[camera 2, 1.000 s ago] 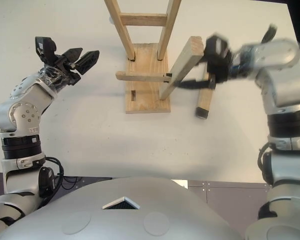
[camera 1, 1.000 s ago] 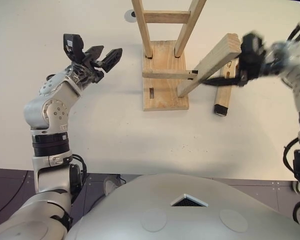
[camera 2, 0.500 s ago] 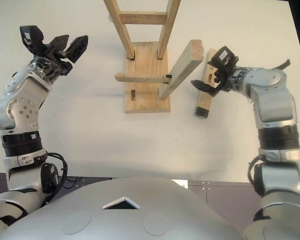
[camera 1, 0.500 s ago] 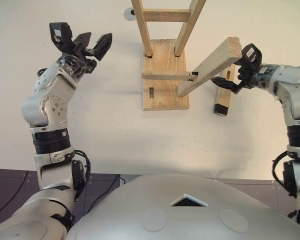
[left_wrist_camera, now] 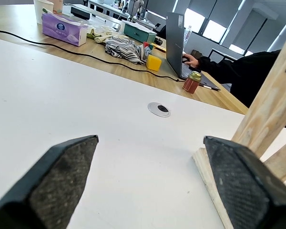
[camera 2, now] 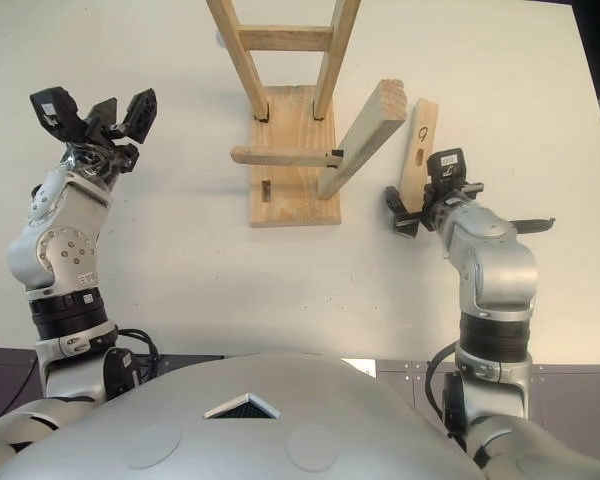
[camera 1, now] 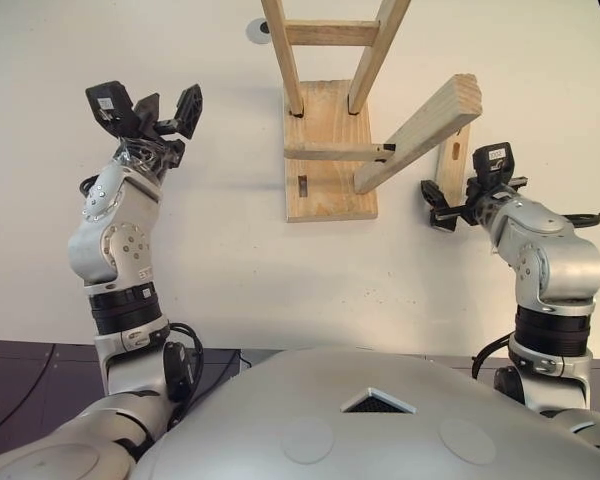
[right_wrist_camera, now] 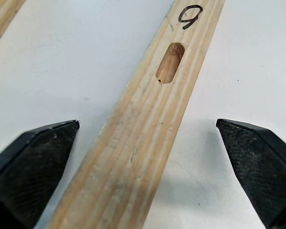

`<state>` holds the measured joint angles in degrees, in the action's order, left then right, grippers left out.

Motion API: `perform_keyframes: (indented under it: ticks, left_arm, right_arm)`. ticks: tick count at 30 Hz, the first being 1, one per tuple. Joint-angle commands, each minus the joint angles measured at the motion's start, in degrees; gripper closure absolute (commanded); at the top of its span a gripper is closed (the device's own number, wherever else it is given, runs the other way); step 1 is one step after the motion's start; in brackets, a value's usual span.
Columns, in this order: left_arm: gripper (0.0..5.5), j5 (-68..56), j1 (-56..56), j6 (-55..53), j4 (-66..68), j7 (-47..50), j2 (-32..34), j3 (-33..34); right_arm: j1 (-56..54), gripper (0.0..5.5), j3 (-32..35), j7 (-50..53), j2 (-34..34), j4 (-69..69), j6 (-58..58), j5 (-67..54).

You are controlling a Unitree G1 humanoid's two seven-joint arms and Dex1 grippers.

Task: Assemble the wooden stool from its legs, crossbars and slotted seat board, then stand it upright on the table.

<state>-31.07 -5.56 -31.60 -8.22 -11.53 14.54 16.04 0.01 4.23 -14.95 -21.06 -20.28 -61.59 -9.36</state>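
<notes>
The seat board (camera 1: 330,195) lies flat at the middle of the white tabletop (camera 1: 230,260). Two legs (camera 1: 283,60) stand in its far slots, joined high up by a crossbar (camera 1: 333,33). A third leg (camera 1: 420,130) has its foot at the board's near right corner and tilts far out to the right. A lower crossbar (camera 1: 335,152) runs from it across the board to the left.

A loose leg (camera 1: 452,165) lies flat on the tabletop just right of the board, apart from it. It has a slot (right_wrist_camera: 170,62) cut in its upper face and a handwritten mark beyond that.

The right pincer (camera 1: 448,205) is at the loose leg's near end with its fingers (right_wrist_camera: 33,162) wide apart. In the right wrist view the leg runs between them with bare tabletop on either side, so neither pad touches it. The tips sit low beside the leg.

The left pincer (camera 1: 168,102) is raised well to the left of the board, with its fingers spread and nothing between them. It faces the far tabletop, where a round grommet (left_wrist_camera: 158,109) is set in.
</notes>
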Motion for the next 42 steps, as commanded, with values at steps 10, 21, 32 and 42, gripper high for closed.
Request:
perform_keyframes:
  ticks: [10, 21, 32, 42]
  left_arm:
    - [1.43, 3.91, -0.89, 10.39, -2.51, 4.17, -3.69, 1.85]
    - [1.24, -8.93, -14.15, 8.13, -7.99, -5.02, 1.28, 2.88]
    - [0.1, -43.76, -35.61, -12.89, -7.35, -17.45, 5.58, -1.59]
    - [0.92, -52.24, -36.6, -13.87, -6.57, -15.85, 3.93, -1.26]
  right_arm:
    - [-1.61, 2.34, 3.32, -0.35, -2.86, 4.7, -1.71, 0.56]
    - [-6.47, 3.41, 14.71, 4.9, 1.43, 12.94, 14.43, -1.9]
    - [-38.34, 3.42, 11.57, -26.95, -4.31, 3.0, 15.7, -35.07]
    - [-37.11, 3.42, 7.58, -35.26, -7.78, -0.71, 12.15, -45.74]
